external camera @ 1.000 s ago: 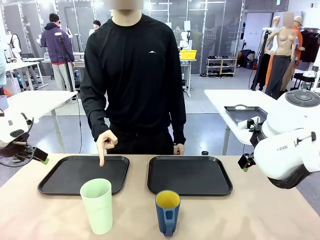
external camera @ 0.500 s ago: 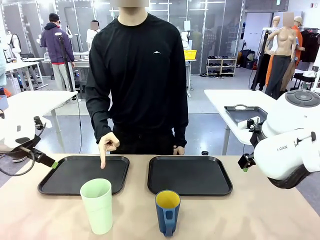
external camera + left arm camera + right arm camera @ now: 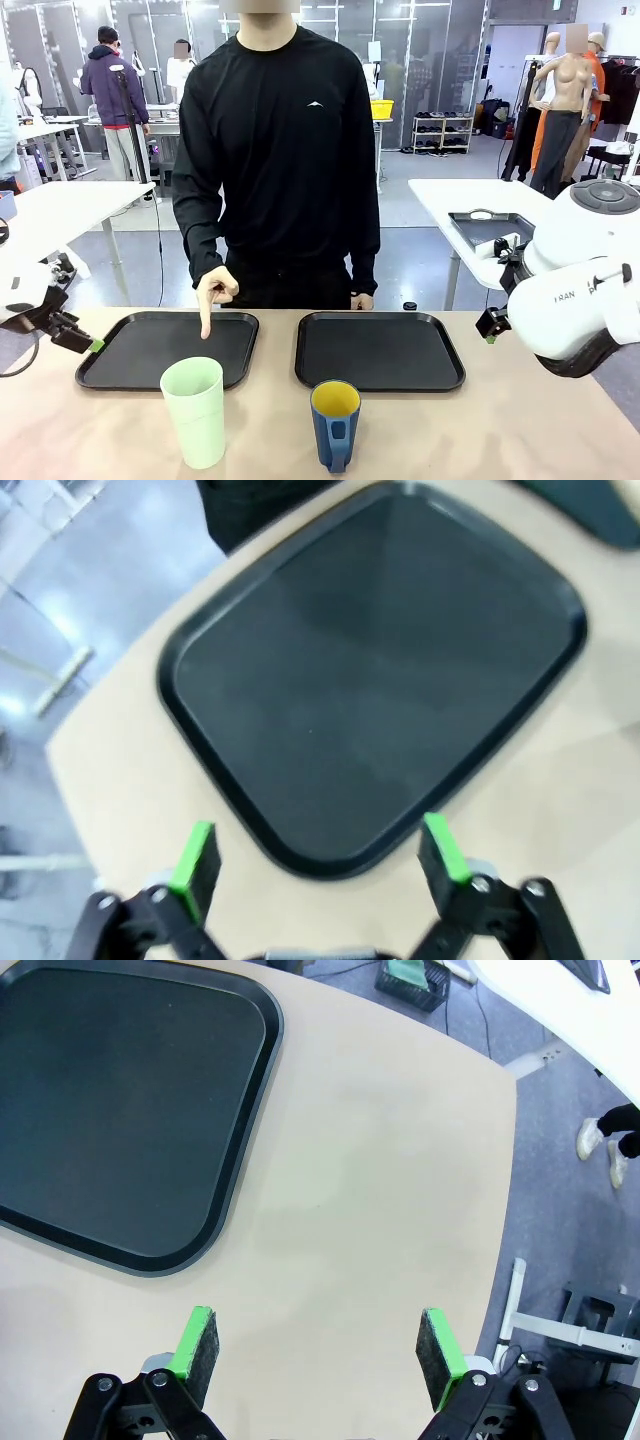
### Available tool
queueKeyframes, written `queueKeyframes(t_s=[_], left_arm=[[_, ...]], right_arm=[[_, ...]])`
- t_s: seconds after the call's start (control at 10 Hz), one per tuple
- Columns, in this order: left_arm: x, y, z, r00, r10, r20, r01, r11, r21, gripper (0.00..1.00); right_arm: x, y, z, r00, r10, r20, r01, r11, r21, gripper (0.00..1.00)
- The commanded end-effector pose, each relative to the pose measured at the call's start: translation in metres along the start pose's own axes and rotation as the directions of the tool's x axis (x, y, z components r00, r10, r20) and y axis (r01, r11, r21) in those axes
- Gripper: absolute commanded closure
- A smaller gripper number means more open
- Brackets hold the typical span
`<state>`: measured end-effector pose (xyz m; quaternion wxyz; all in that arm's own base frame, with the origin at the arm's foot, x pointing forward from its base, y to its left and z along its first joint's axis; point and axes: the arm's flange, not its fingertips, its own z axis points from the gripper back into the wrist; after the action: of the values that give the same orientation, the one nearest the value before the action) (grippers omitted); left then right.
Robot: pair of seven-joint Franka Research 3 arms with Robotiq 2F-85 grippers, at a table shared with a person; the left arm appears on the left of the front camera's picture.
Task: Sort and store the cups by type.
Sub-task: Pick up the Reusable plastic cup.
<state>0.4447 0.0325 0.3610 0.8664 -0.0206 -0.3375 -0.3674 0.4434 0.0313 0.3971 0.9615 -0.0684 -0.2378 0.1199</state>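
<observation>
Only readable print: "FRAN" on your right arm (image 3: 572, 296). The person's chest logo is too small to read. Tumbler (image 3: 194, 410) and mug (image 3: 335, 424) stand upright on the surface (image 3: 500, 430), long axes vertical, mouths up. The mug handle faces the robot side. Left claw (image 3: 320, 850) is spread wide, nothing in it, at the edge of the left tray (image 3: 370, 680); tumbler sits off to its right, well apart. Right claw (image 3: 318, 1345) is spread too, empty, over bare surface beside the right tray (image 3: 120, 1110); mug is well to its left.
</observation>
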Motion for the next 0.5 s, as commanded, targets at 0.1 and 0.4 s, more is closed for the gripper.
queueKeyframes(t_s=[0.1, 0.4], left_arm=[[-0.042, -0.01, -0.028, 0.997, -0.038, 0.071, 0.04, 0.999, -0.02, 0.0], [-0.01, 0.003, -0.005, 1.0, -0.025, 0.016, 0.025, 0.999, -0.02, 0.0]], right_arm=[[-0.001, 0.0, -0.001, 1.0, 0.001, -0.001, -0.001, 1.0, 0.0, 0.0], [-0.001, 0.0, -0.001, 1.0, 0.001, -0.001, -0.001, 1.0, 0.0, 0.0]])
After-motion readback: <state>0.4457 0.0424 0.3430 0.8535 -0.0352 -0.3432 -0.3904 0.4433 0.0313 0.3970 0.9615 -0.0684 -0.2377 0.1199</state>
